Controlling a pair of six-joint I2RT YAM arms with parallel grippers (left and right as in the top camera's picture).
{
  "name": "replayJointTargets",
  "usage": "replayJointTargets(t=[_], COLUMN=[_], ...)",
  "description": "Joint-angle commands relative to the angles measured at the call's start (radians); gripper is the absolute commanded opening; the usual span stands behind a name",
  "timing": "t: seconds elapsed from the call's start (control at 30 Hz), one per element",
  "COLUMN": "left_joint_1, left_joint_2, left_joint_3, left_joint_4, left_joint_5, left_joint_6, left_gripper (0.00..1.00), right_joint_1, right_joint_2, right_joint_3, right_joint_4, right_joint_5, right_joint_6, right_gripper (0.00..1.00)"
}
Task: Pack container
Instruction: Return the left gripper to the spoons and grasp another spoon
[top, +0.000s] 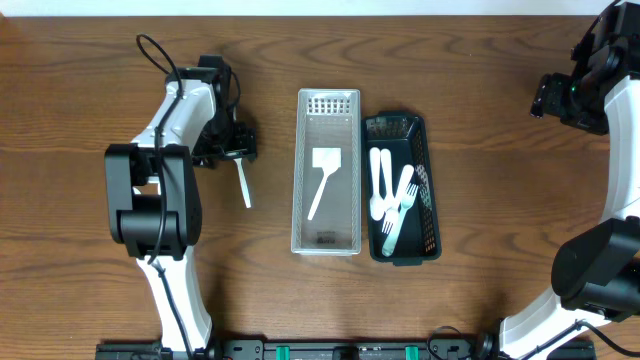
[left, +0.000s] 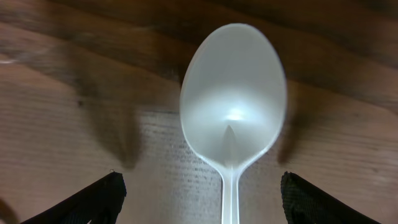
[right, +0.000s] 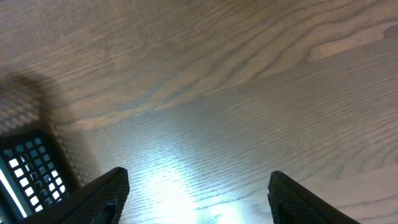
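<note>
spoon (left: 233, 106), of white plastic, is seen lying on the wooden table (top: 70, 90) at the left, with its handle pointed toward the robot's side. it is straddled by the left gripper (top: 236, 150), whose fingers (left: 93, 202) are spread wide on either side of the handle without contact, so nothing is gripped. at the middle a clear mesh container (top: 301, 200) is placed lengthwise, and one white spatula-like utensil (top: 324, 172) is laid inside it. just beside it on the right a black mesh basket (top: 431, 200) is set, in which several white forks and spoons (top: 390, 200) are piled. far to the right the right gripper (top: 545, 97) is held over the bare table top, its fingers (right: 99, 196) parted and empty.
</note>
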Motion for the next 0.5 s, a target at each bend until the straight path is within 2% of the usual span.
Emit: replayJointTargets(t=[0.0, 0.07, 0.13, 0.2, 0.4, 0.43, 0.47], left_joint_1=[-0.001, -0.001, -0.001, -0.001, -0.001, -0.001, -0.001], left_joint_2=[0.029, 0.04, 0.05, 0.057, 0.057, 0.057, 0.057], left_joint_3=[-0.005, -0.005, -0.005, -0.006, -0.006, -0.006, -0.006], left_joint_4=[-0.002, -0.002, -0.003, -0.003, -0.019, -0.024, -0.029], left_joint_5=[-0.001, -0.001, -0.001, -0.001, -0.001, -0.001, -0.001], left_joint_6=[0.002, 0.002, 0.002, 0.002, 0.002, 0.002, 0.002], left_gripper=[0.83, 0.81, 0.74, 0.58, 0.29, 0.21, 0.18], right_joint_1=[-0.005, -0.005, -0.005, -0.005, -0.005, -0.005, -0.005], right_joint_2=[0.001, 0.001, 0.001, 0.001, 0.001, 0.001, 0.001], right_joint_3=[-0.004, -0.004, -0.004, -0.004, -0.004, -0.004, -0.004], right_joint_4=[-0.002, -0.002, -0.002, -0.002, -0.003, -0.003, -0.002], right_joint_5=[-0.004, -0.004, -0.004, -0.004, -0.004, -0.004, -0.004], right_joint_6=[-0.013, -0.013, -0.013, -0.013, -0.013, -0.013, -0.013], right_gripper=[0.75, 0.75, 0.75, 0.75, 0.75, 0.75, 0.75])
